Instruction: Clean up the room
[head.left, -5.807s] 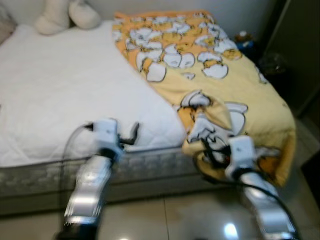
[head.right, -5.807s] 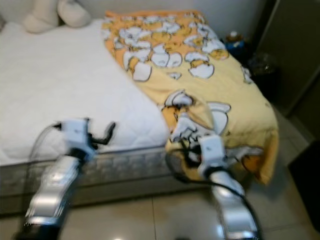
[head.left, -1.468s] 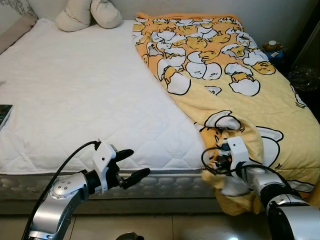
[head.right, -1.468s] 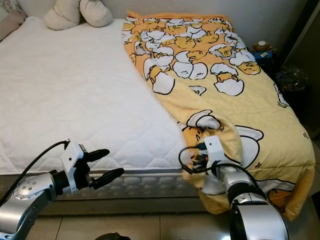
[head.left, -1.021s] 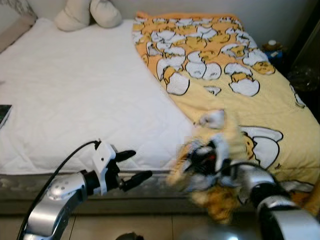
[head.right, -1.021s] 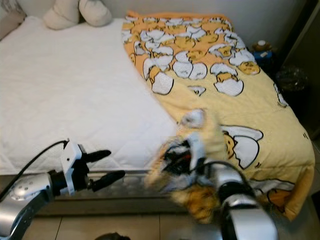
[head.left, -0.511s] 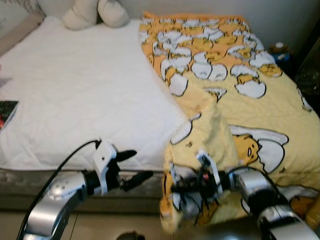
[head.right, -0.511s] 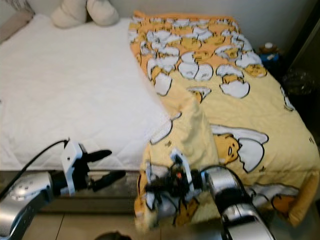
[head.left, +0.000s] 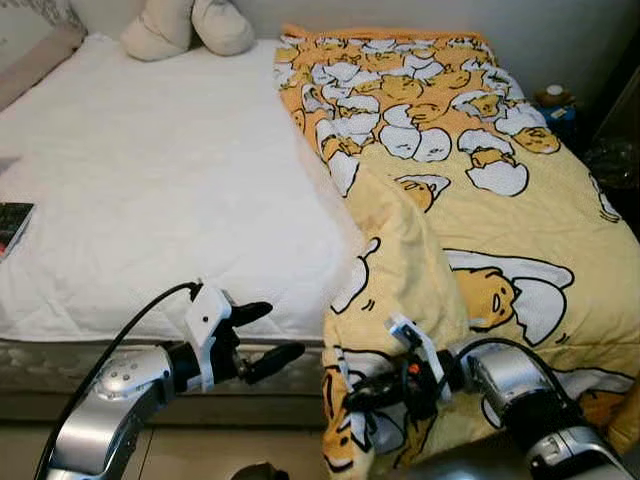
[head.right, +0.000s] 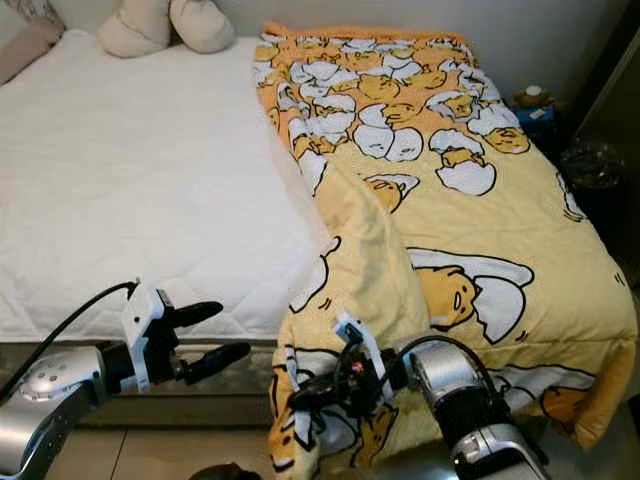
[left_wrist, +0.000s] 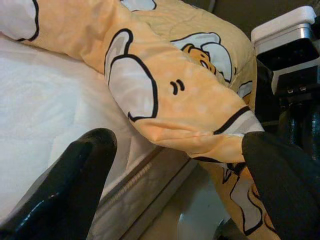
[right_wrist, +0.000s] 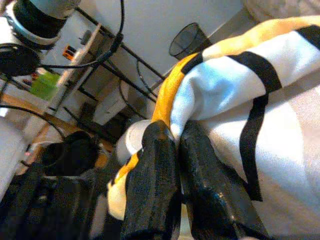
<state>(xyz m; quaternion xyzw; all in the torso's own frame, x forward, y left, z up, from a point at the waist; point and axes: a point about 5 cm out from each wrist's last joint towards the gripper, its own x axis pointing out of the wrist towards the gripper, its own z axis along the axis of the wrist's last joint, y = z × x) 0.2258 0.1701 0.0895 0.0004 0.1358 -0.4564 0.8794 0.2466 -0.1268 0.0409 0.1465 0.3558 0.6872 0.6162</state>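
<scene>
A yellow blanket (head.left: 480, 200) printed with cartoon eggs covers the right half of a bed with a white mattress (head.left: 150, 200). My right gripper (head.left: 362, 392) is at the foot of the bed, shut on the blanket's lower left corner, which hangs over the mattress edge. In the right wrist view both fingers (right_wrist: 155, 170) pinch the orange hem of the blanket (right_wrist: 240, 85). A raised fold (head.left: 400, 240) runs from that corner up the bed. My left gripper (head.left: 282, 330) stands open just left of the corner, with the blanket fold (left_wrist: 165, 100) in front of its fingers (left_wrist: 75, 185).
Cream cushions (head.left: 190, 25) lie at the head of the bed. A dark book (head.left: 12, 225) rests on the mattress's left edge. Small items (head.left: 555, 100) and a wire bin (head.right: 590, 160) stand to the right of the bed. Tiled floor (head.left: 280, 465) lies below the bed.
My right gripper has dragged the blanket corner leftward along the foot of the bed, raising a long fold. The left arm has shifted slightly and turned its gripper.
</scene>
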